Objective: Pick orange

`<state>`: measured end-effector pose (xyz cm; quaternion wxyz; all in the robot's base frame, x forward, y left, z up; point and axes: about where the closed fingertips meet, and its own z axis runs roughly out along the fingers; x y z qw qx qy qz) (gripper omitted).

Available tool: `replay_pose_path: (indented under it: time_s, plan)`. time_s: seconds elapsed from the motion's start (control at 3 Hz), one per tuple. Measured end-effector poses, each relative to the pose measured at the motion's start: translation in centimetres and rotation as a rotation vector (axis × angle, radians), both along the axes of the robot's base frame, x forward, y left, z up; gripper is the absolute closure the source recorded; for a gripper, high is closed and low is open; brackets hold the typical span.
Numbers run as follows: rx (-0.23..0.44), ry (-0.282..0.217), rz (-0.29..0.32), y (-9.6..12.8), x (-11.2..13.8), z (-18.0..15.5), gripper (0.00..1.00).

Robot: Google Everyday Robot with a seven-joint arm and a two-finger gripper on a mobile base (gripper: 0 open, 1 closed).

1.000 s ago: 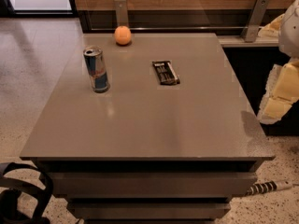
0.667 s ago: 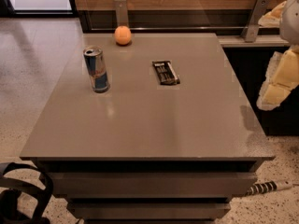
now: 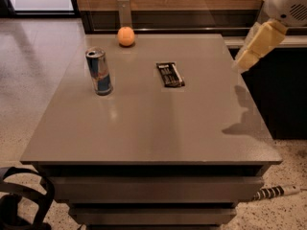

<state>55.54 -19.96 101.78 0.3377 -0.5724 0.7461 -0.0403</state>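
Note:
The orange (image 3: 126, 36) is a small round fruit resting at the far edge of the grey table (image 3: 148, 123), left of centre. My gripper (image 3: 256, 44) hangs in the air at the upper right, over the table's right edge and far from the orange. It holds nothing that I can see. Only its cream-coloured lower part and the white arm joint above it show.
A blue-and-silver can (image 3: 99, 71) stands upright on the left part of the table, in front of the orange. A dark snack bar (image 3: 170, 74) lies flat near the middle. A wooden wall with a metal post (image 3: 124, 12) runs behind. A black bag strap (image 3: 24, 200) sits at lower left.
The arm has risen and shifted slightly left along the table's right edge. The objects on the table have not moved.

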Motion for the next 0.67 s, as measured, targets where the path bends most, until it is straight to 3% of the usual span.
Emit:
replay_pose_path:
  time_s: [0.33, 0.67]
  plan:
    - [0.122, -0.105, -0.035, 0.0, 4.5, 0.2, 0.00]
    - [0.299, -0.108, -0.079, 1.5, 7.9, -0.9, 0.00]
